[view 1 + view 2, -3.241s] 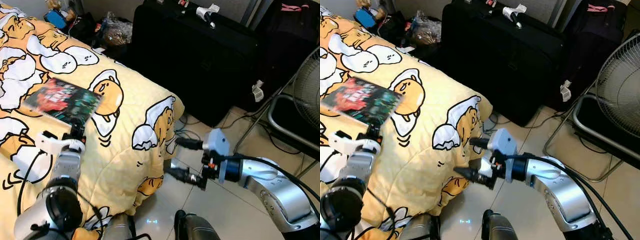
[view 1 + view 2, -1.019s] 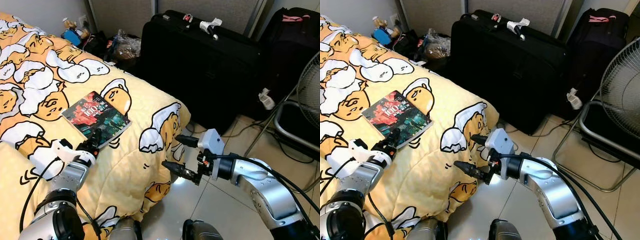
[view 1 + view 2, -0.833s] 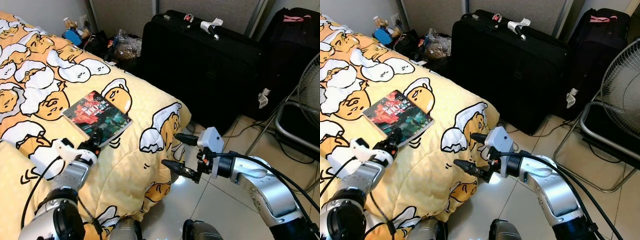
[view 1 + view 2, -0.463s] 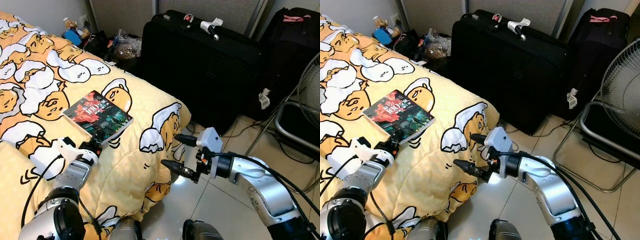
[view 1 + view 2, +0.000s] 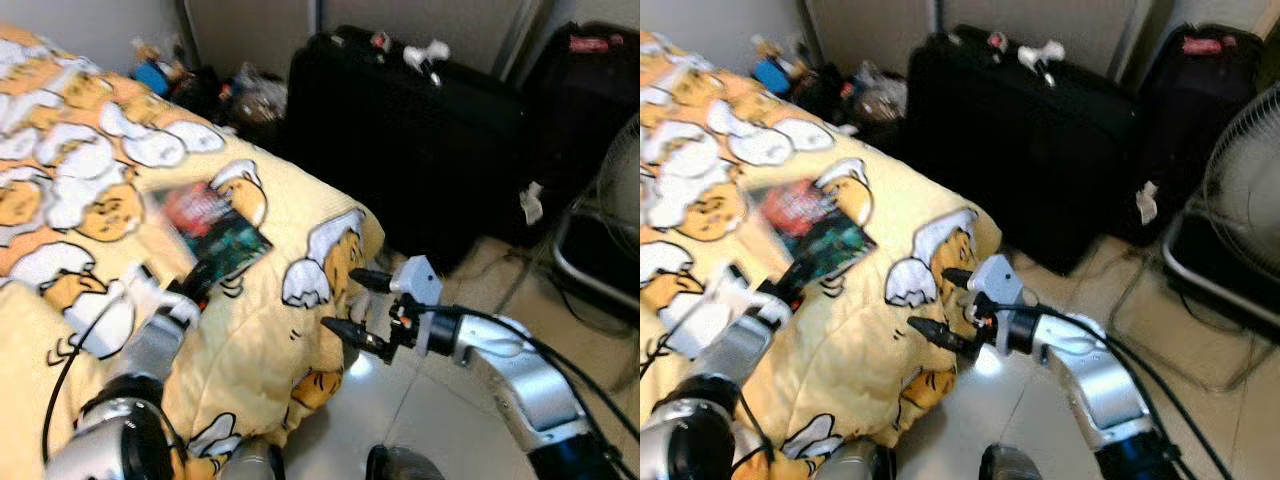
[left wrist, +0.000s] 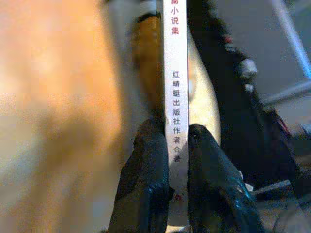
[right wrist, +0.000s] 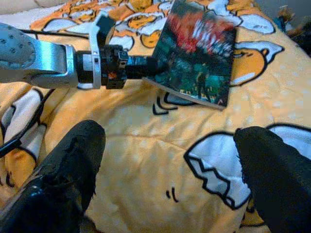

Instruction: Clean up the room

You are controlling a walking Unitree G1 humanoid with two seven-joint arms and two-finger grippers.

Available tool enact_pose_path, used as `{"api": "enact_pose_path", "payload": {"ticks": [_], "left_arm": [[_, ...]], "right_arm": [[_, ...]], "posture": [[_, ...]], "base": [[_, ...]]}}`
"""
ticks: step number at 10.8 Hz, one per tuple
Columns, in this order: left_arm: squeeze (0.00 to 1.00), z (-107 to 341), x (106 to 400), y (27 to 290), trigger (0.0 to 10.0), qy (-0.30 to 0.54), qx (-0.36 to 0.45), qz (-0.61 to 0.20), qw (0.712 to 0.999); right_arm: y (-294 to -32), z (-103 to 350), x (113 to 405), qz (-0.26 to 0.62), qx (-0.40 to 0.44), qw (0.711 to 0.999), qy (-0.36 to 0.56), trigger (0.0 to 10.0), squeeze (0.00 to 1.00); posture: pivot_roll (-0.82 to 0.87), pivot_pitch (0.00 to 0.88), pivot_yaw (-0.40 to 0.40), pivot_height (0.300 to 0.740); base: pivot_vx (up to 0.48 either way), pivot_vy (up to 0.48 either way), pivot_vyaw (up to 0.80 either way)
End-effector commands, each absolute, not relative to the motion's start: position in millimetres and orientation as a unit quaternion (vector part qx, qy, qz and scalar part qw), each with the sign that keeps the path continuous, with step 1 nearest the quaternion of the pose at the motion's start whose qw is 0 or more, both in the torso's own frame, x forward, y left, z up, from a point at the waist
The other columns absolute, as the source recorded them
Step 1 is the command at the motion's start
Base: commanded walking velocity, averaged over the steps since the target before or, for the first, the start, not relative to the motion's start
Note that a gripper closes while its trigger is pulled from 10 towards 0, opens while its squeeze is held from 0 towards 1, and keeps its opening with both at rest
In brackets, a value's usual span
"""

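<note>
A book with a dark red and green cover is on the yellow cartoon-print bed cover. My left gripper is shut on its near edge. In the left wrist view both fingers clamp the book's white spine. The right wrist view shows the book tilted up off the cover with the left gripper on its corner. My right gripper is open beside the bed's corner, above the floor, holding nothing.
A large black suitcase stands behind the bed's corner, with small items on top. A floor fan is at the right. Bags and clutter lie at the back by the wall. Cables run over the tiled floor.
The book has tipped up from lying flat, its near edge held by the left gripper. The picture is now blurred and slightly shifted. The right arm has barely moved.
</note>
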State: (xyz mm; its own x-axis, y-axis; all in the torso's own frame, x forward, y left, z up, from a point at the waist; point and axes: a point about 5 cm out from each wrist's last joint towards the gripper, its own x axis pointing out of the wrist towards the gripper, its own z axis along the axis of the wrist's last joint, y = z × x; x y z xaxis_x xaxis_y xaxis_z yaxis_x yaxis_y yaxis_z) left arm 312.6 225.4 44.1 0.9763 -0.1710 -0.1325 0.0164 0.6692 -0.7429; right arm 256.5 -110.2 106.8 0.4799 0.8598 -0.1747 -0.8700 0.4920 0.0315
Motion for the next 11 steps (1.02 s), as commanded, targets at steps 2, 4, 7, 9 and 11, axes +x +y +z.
{"api": "enact_pose_path", "payload": {"ticks": [2, 4, 7, 9, 11], "left_arm": [[0.00, 84.3, 319.8, 232.7, 0.0, 0.004, -0.353, -0.077, 0.932], [0.00, 108.4, 316.3, 228.8, 0.0, -0.048, -0.287, -0.047, 0.956], [0.00, 132.1, 304.3, 202.4, 0.0, -0.056, -0.242, -0.078, 0.966], [0.00, 141.0, 298.7, 194.6, 0.0, -0.055, -0.220, -0.077, 0.971], [0.00, 142.7, 295.4, 193.8, 0.0, -0.049, -0.217, -0.067, 0.973]], "right_arm": [[-114.2, 109.0, 260.1, 0.468, -0.007, 0.881, 0.067, 10.0, 0.00], [-120.0, 103.6, 266.4, 0.405, 0.022, 0.911, 0.069, 10.0, 0.00], [-130.1, 96.5, 269.5, 0.314, 0.083, 0.943, 0.067, 10.0, 0.00], [-132.7, 90.0, 268.6, 0.289, 0.102, 0.949, 0.070, 10.0, 0.00], [-133.4, 89.2, 270.5, 0.278, 0.106, 0.952, 0.069, 10.0, 0.00]], "posture": [[-0.03, 0.000, 0.070, 0.740], [0.00, 0.000, 0.052, 0.740], [0.02, 0.000, 0.033, 0.740], [0.04, 0.000, 0.013, 0.740], [0.04, 0.000, 0.003, 0.740]], "base": [[0.000, 0.000, 0.00], [0.000, 0.000, 0.00], [0.000, 0.000, 0.00], [0.000, 0.000, 0.00], [0.000, 0.000, 0.00]]}}
